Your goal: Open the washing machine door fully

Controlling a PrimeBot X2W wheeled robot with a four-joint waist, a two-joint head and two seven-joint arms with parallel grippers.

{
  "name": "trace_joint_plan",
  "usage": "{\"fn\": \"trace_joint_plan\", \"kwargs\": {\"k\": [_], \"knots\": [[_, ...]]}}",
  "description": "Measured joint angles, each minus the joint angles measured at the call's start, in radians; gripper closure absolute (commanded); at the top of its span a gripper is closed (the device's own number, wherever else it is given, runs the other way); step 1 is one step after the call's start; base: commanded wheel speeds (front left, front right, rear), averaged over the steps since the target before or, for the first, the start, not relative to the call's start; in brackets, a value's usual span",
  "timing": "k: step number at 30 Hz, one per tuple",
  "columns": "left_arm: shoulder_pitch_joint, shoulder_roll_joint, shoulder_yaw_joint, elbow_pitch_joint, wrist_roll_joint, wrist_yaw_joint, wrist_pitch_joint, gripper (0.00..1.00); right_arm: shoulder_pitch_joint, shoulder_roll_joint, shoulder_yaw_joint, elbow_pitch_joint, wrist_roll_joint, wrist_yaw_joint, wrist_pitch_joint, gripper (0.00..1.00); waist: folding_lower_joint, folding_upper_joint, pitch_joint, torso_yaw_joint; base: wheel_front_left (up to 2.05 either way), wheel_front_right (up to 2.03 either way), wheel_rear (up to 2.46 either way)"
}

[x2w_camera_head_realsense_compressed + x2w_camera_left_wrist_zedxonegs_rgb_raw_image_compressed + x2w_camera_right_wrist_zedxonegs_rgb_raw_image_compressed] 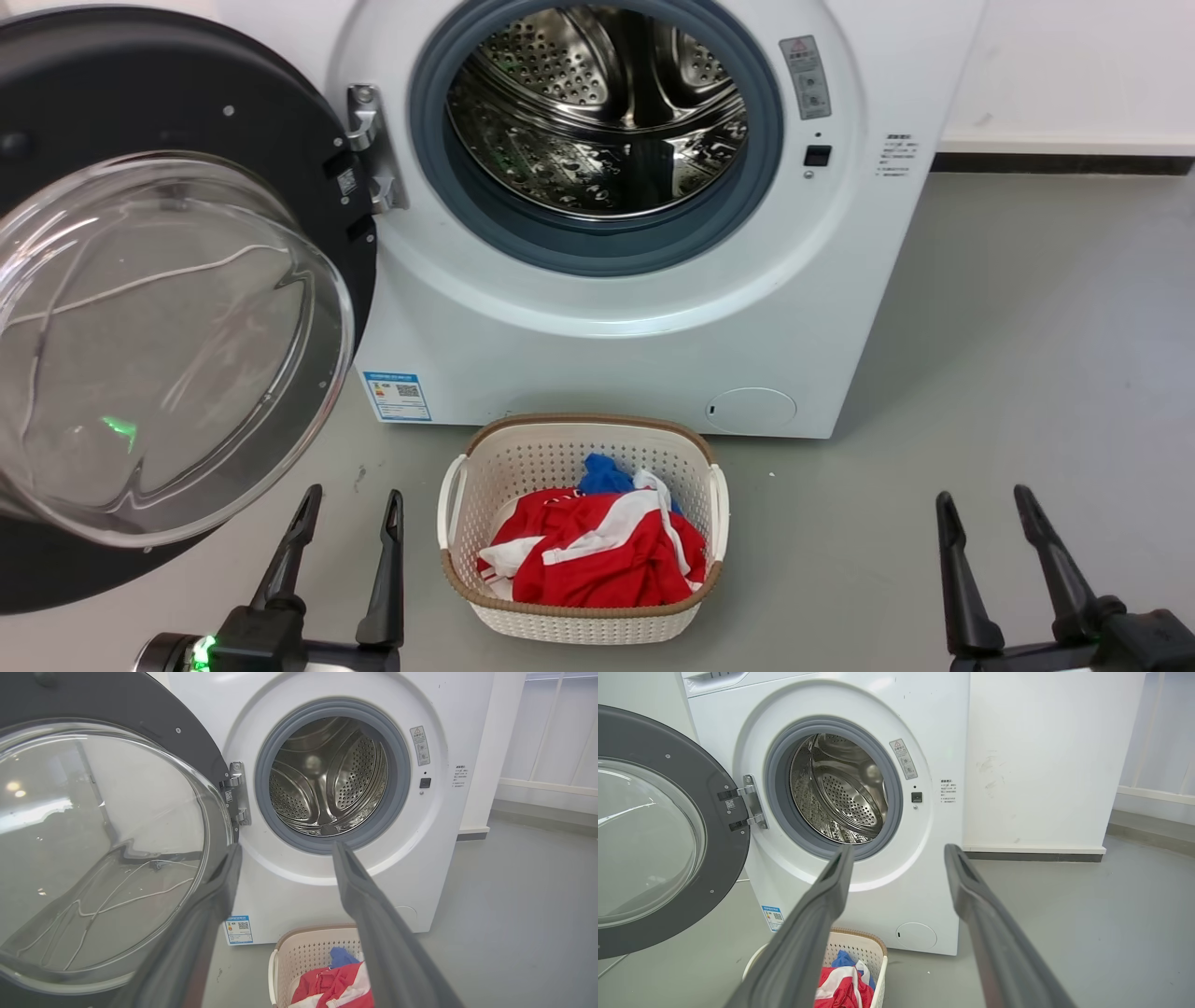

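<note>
The white washing machine [616, 345] [280, 900] [943, 728] stands ahead with its steel drum [597, 103] exposed. Its black washing machine door [233, 112] [117, 704] [714, 858] is swung wide to the left on a metal hinge [369, 145], its clear glass bowl [159, 345] bulging toward me. My left gripper [353, 504] [285, 849] is open, low in front of the door's lower edge, touching nothing. Well above the floor at the lower right, my right gripper [985, 499] [896, 851] is open and holds nothing.
A white laundry basket [457, 495] [299, 956] [873, 956] with red, white and blue clothes sits on the grey floor just before the machine, between my grippers. A white wall [1041, 765] with a dark skirting runs to the machine's right.
</note>
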Motion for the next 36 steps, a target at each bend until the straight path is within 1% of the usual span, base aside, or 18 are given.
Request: {"fn": "trace_joint_plan", "kwargs": {"k": [8,15,25,26,32,36], "knots": [[0.021,-0.003,-0.005,0.013,-0.012,0.047,0.000,0.00,0.025,0.000,-0.001,0.005,0.007,0.000,0.000,0.00,0.0000,0.0000,0.004,-0.043,0.00,0.00,0.00],[0.040,-0.005,-0.008,0.049,-0.044,0.053,0.000,0.00,0.025,0.000,-0.002,0.018,0.010,0.000,0.000,0.00,0.0000,0.0000,0.006,-0.058,0.00,0.00,0.00],[0.040,-0.005,-0.010,0.070,-0.056,0.058,0.000,0.00,0.023,0.000,-0.014,0.029,0.017,0.000,0.000,0.00,0.0000,0.0000,0.005,-0.050,0.00,0.00,0.00],[0.040,-0.006,-0.011,0.076,-0.059,0.060,0.000,1.00,0.023,0.000,-0.014,0.032,0.017,0.000,0.000,1.00,0.0001,0.0000,0.005,-0.050,0.00,0.00,0.00],[0.042,-0.006,-0.011,0.134,-0.063,0.060,0.000,1.00,0.029,0.000,-0.011,0.088,0.019,0.000,0.004,1.00,0.0000,0.0000,0.005,-0.049,0.00,0.00,0.00],[0.041,-0.006,-0.008,0.148,-0.133,0.056,0.019,1.00,0.027,-0.001,-0.009,0.101,0.090,0.000,0.017,1.00,0.0000,0.0000,0.006,-0.049,0.00,0.00,0.00]]}}
